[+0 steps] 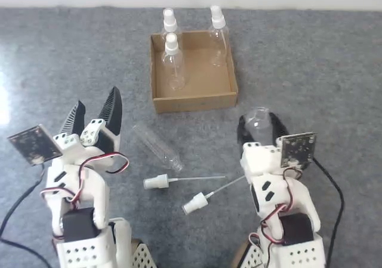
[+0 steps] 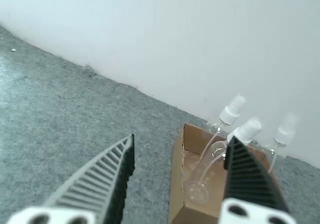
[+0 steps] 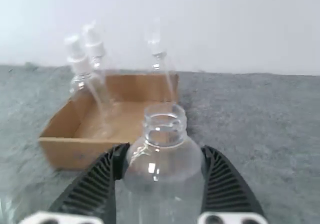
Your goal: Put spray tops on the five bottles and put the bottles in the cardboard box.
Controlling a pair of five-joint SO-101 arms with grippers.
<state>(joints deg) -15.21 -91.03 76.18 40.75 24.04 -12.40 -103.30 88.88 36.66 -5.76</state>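
Note:
The cardboard box (image 1: 194, 99) stands at the table's far middle with three capped clear bottles upright in it, among them one at the front left (image 1: 173, 65) and one at the back right (image 1: 218, 38). My right gripper (image 1: 259, 128) is shut on an uncapped clear bottle (image 3: 162, 156), held upright just right of the box's front corner. An open bottle (image 1: 157, 147) lies on the table between the arms. Two spray tops (image 1: 157, 182) (image 1: 196, 203) with long tubes lie nearer the arms. My left gripper (image 1: 92, 114) stands open, raised left of the lying bottle.
Grey carpet-like table surface (image 1: 316, 71) runs to a white wall at the back. Cables trail beside both arm bases. The box (image 2: 176, 179) sits ahead and to the right in the left wrist view.

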